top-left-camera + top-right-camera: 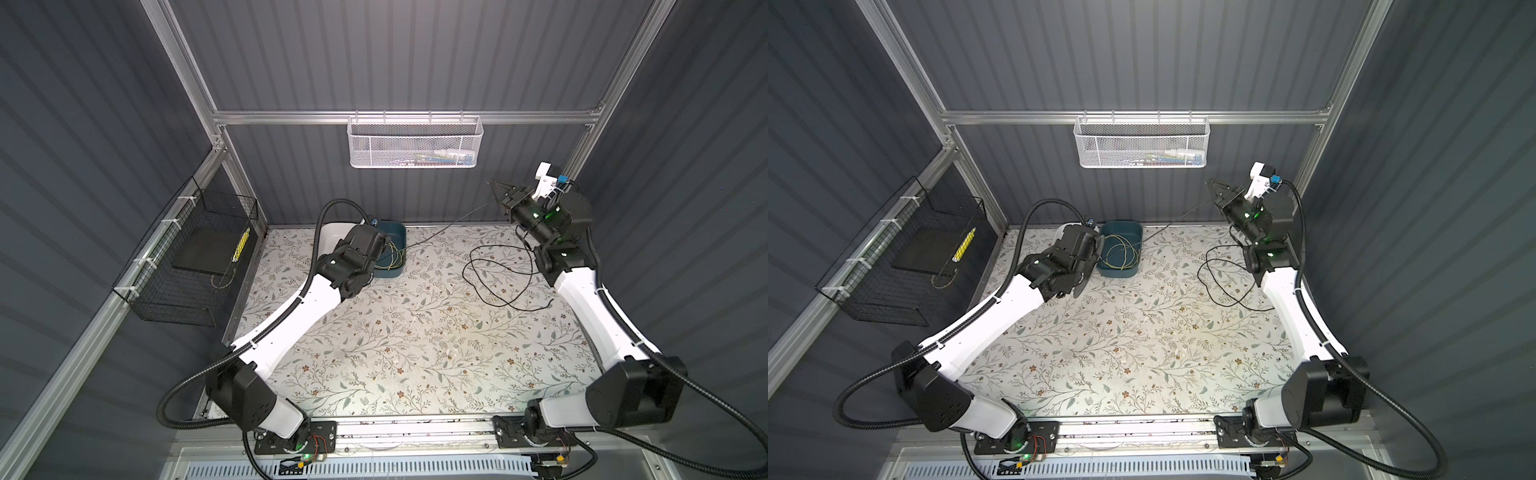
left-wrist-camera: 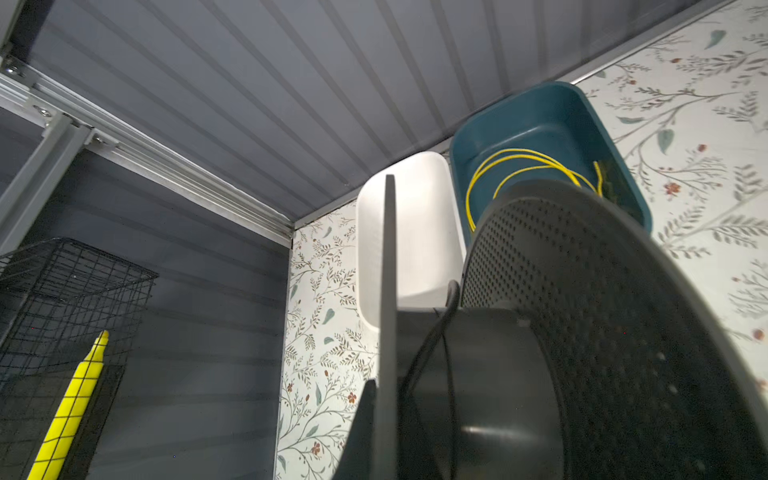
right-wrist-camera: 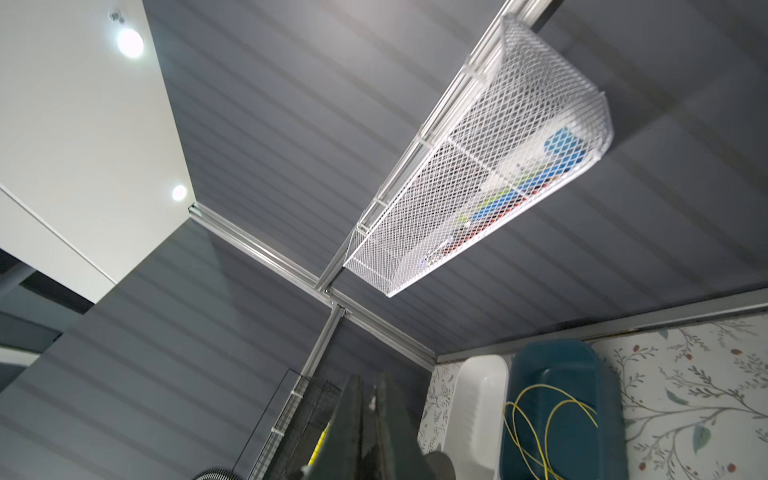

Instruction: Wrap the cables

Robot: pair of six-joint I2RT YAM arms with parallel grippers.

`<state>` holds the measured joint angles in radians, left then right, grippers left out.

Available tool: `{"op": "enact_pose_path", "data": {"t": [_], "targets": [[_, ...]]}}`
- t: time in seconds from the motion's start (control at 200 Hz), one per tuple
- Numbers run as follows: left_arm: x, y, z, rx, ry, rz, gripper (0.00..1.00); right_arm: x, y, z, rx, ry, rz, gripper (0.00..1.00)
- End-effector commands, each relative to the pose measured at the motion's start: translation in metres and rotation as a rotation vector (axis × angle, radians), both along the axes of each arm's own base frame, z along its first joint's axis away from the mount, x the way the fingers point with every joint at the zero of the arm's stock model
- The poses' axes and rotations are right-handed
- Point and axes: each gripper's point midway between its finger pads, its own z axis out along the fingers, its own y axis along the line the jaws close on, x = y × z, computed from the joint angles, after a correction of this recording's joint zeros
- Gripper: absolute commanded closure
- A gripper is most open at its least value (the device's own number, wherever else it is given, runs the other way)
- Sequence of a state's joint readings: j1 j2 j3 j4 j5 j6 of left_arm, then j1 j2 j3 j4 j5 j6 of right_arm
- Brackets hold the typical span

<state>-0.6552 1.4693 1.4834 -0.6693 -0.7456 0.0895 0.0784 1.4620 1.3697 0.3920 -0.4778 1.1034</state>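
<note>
**Fingers [image 3: 351, 424] pinched to a slit on the right arm, black wire [image 1: 453, 223] raised to them**

In both top views the right gripper [image 1: 498, 193] hangs high at the far right, tips pointing left. The black wire climbs to it in a slightly slack, bending line from the left gripper, across the teal bin [image 1: 390, 272]. More of the wire lies in loose loops on the floral table [image 1: 415, 353], just left of the right arm. The left gripper [image 1: 1090, 249] sits low at the far left beside the bin, closed on a black spool [image 1: 1096, 270]. A yellow wire [image 1: 1121, 253] lies coiled inside the bin. A white bin [image 1: 332, 230] stands against the teal one on its left.

From the left wrist, the spool fills the near frame, with one thin flange edge-on and the other perforated. A few turns of black wire sit on the hub. Dark left fingers [image 2: 359, 436] press against the thin flange.

From the right wrist, the two fingers stand side by side with only a thin gap between them. The wire cannot be made out there. Both bins and the yellow coil show beyond.
</note>
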Motion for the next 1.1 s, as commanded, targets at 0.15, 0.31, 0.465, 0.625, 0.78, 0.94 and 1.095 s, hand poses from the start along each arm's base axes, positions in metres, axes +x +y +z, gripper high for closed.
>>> {"op": "enact_pose_path", "data": {"t": [0.15, 0.31, 0.465, 0.625, 0.78, 0.94, 1.095], "targets": [[-0.049, 0.028, 0.002, -0.018, 0.084, -0.014, 1.0, 0.041, -0.035, 0.04, 0.071, -0.073, -0.065, 0.84], [-0.08, 0.03, -0.015, -0.066, 0.147, -0.107, 1.0, 0.066, -0.059, 0.041, 0.053, -0.054, -0.115, 0.84], [-0.1, 0.037, -0.017, -0.096, 0.184, -0.129, 1.0, 0.089, -0.078, 0.029, 0.061, -0.013, -0.14, 0.83], [-0.118, 0.057, -0.002, -0.106, 0.172, -0.081, 1.0, 0.105, -0.102, 0.019, 0.079, 0.015, -0.172, 0.82], [-0.136, 0.074, 0.017, -0.143, 0.144, -0.045, 1.0, 0.122, -0.118, 0.003, 0.088, 0.052, -0.187, 0.82], [-0.148, 0.084, 0.041, -0.179, 0.106, -0.035, 1.0, 0.142, -0.122, -0.027, 0.08, 0.114, -0.187, 0.87], [-0.158, 0.075, 0.064, -0.262, 0.105, -0.103, 1.0, 0.157, -0.112, -0.055, 0.063, 0.163, -0.183, 1.0]]}}
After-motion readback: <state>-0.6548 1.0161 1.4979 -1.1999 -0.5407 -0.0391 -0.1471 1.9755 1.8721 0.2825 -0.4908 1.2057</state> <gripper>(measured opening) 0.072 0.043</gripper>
